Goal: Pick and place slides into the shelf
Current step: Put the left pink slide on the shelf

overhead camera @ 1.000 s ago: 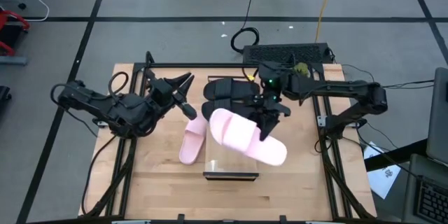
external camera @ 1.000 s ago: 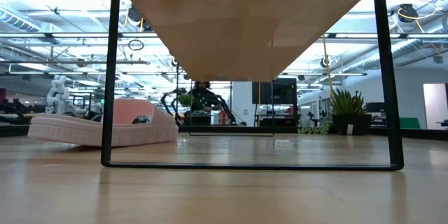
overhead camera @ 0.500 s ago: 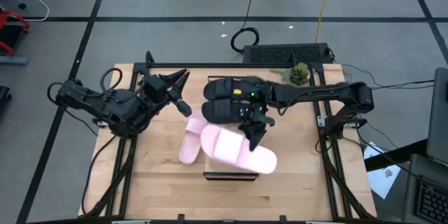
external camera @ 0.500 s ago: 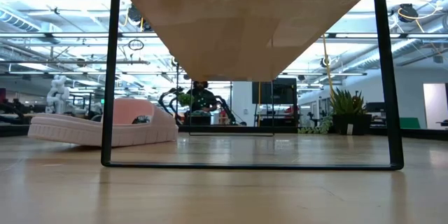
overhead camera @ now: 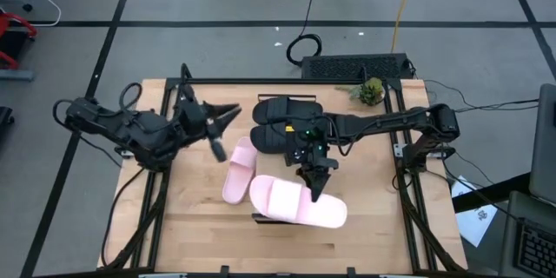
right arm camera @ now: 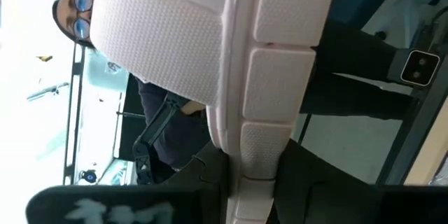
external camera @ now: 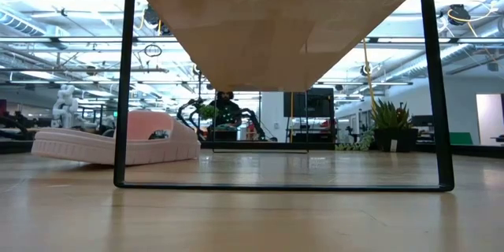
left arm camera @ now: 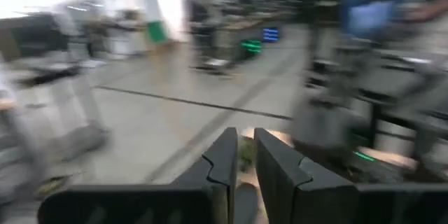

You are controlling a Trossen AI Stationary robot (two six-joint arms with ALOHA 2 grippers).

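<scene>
Over the shelf [overhead camera: 259,218], the right pincer [overhead camera: 316,193] grips a pink slide [overhead camera: 295,203].

Two pink slides [overhead camera: 298,203], two black slides [overhead camera: 282,124].

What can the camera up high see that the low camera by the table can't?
Only the high view shows both arms, the right gripper shut on a pink slide over the shelf, the left gripper apart from it, and two black slides. Only the low view shows the shelf's underside and dark frame and the room behind. Both show the other pink slide lying on the table.
</scene>
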